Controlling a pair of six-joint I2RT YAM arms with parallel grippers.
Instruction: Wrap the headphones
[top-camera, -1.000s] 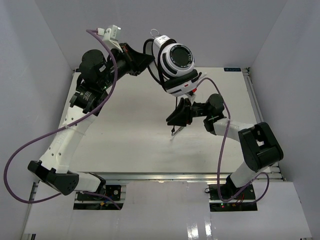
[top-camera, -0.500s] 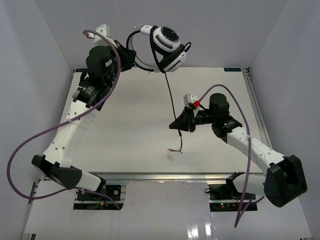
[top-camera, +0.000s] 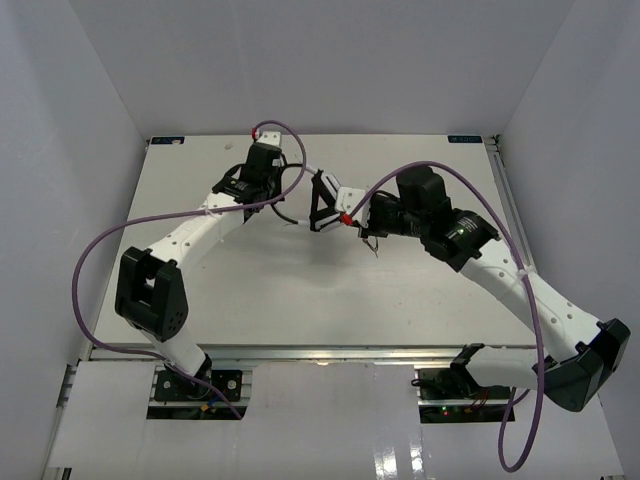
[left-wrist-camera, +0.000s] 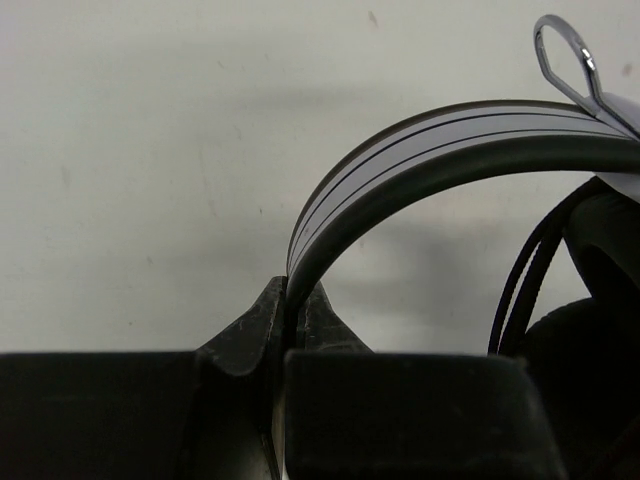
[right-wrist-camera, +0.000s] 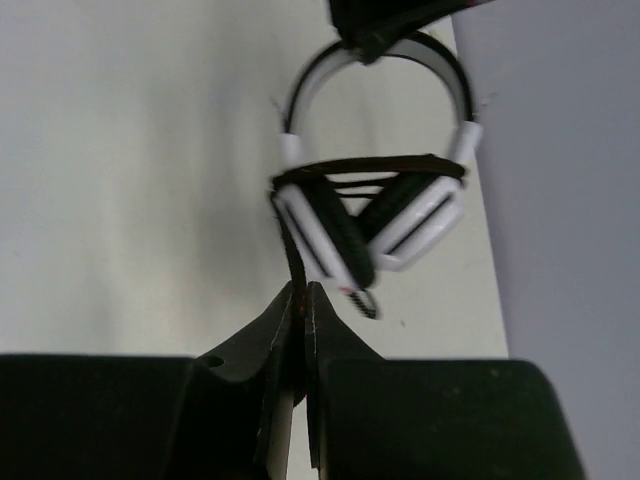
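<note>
Both arms meet over the far middle of the white surface (top-camera: 250, 290), left arm (top-camera: 190, 235) and right arm (top-camera: 500, 270) reaching inward with the headphones (right-wrist-camera: 372, 225) between them; these are held up in the air, well clear of the surface. The left end effector (left-wrist-camera: 292, 305) pinches the thin headband (left-wrist-camera: 430, 150), anchoring the frame so it can't swing. The right end effector (right-wrist-camera: 301, 300) is pressed together on the thin dark cord (right-wrist-camera: 365, 168) just below the ear cups (right-wrist-camera: 345, 235), so the cord runs taut with one turn lying across the cups.
</note>
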